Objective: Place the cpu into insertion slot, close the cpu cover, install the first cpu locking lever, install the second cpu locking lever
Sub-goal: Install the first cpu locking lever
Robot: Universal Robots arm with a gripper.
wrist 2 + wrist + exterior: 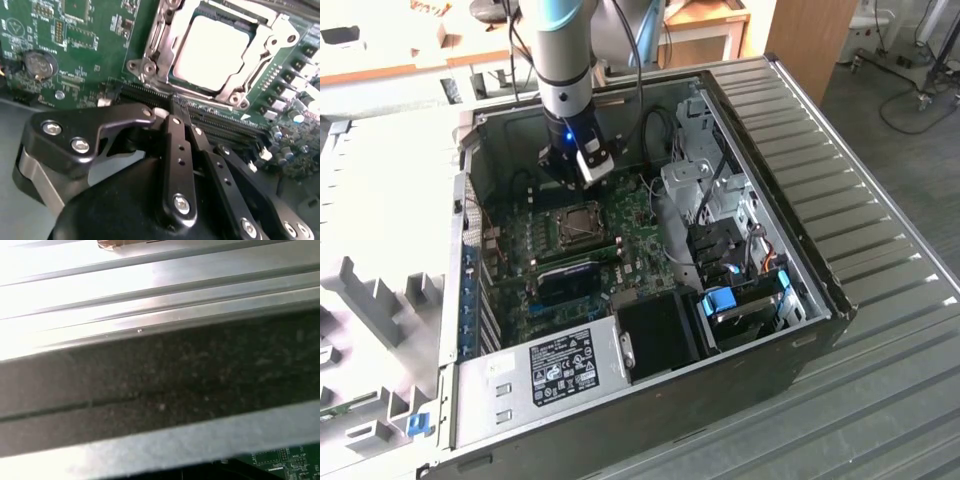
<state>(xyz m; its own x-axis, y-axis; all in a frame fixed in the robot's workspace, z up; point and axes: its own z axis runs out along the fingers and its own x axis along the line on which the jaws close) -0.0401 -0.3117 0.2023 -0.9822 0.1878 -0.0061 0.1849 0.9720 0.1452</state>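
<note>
Second wrist view: we see the cpu (pixel 212 50) lying in its slot, cover (pixel 227 87) down.
Gripper (pixel 182 117): pressed together, pinching nothing.

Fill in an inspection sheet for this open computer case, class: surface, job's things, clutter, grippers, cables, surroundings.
Surface: green motherboard inside an open case.
Job's things: cpu lies in the insertion slot; cpu cover is down around it.
Clutter: coin battery on the board.
Grippers: gripper shut, empty, close beside the socket.
Cables: bundles near the drive cage.
Surroundings: ribbed metal table; grey upright holders at the exterior view's left.
</note>
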